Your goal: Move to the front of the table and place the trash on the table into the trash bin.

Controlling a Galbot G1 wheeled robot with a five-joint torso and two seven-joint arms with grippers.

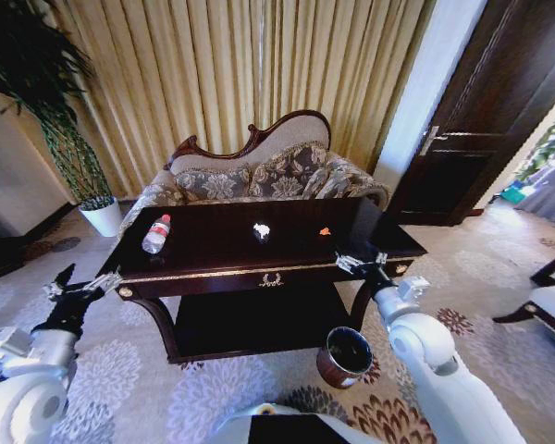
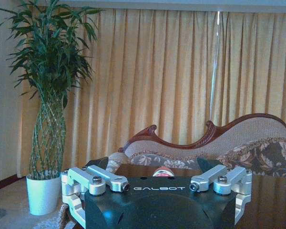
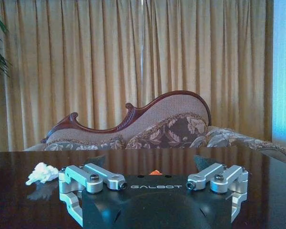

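Robot facing a dark table (image 1: 222, 268) with three trash items on top, bin on the floor.

Table top holds a plastic bottle (image 1: 155, 233) lying near its left end, a white paper wad (image 1: 261, 230) about mid-table, and a small orange scrap (image 1: 325, 231) to the right of the wad. Trash bin (image 1: 344, 355) stands on the carpet beside the table's front right leg. Left gripper (image 1: 83, 287) hangs off the table's left front corner, fingers apart, holding nothing. Right gripper (image 1: 361, 263) sits at the right front edge, fingers apart, holding nothing. Sofa (image 1: 259, 176) behind the table; potted plant (image 1: 92, 199) to its left.
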